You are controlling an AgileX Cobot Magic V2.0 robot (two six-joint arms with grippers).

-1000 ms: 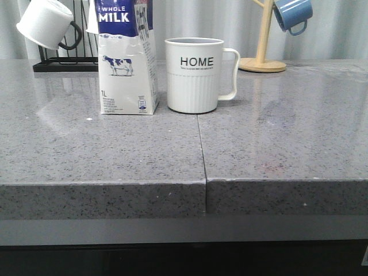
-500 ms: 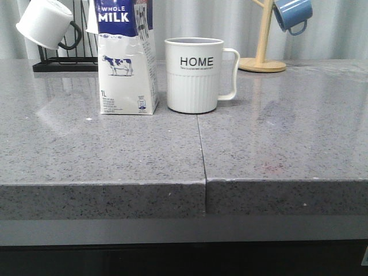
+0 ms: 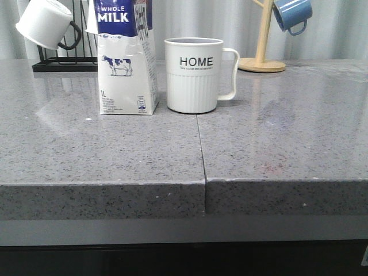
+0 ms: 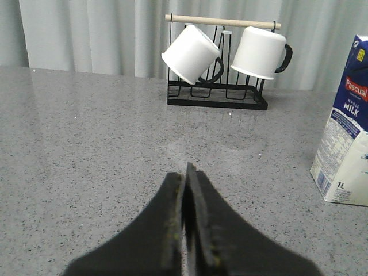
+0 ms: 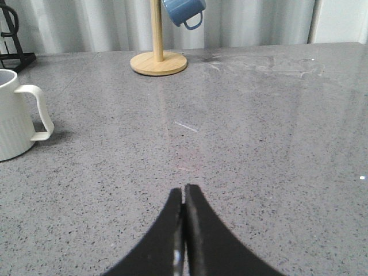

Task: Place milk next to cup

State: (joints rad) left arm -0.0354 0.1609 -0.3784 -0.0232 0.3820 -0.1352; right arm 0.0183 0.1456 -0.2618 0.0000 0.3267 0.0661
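Observation:
The milk (image 3: 126, 63), a tall white carton with a dark blue top and a cow picture, stands upright on the grey counter just left of the cup (image 3: 194, 75), a white ribbed mug lettered "HOME" with its handle to the right. A narrow gap separates them. Part of the milk shows in the left wrist view (image 4: 348, 132), and part of the cup in the right wrist view (image 5: 17, 115). My left gripper (image 4: 187, 172) is shut and empty, high over the counter, well away from the milk. My right gripper (image 5: 184, 192) is shut and empty, away from the cup. Neither gripper shows in the front view.
A black rack (image 4: 217, 98) with two plain white mugs (image 4: 192, 54) hanging on it stands at the back left. A wooden mug tree (image 3: 262, 60) with a blue mug (image 3: 293, 14) stands at the back right. A seam (image 3: 201, 144) runs across the counter towards its front edge.

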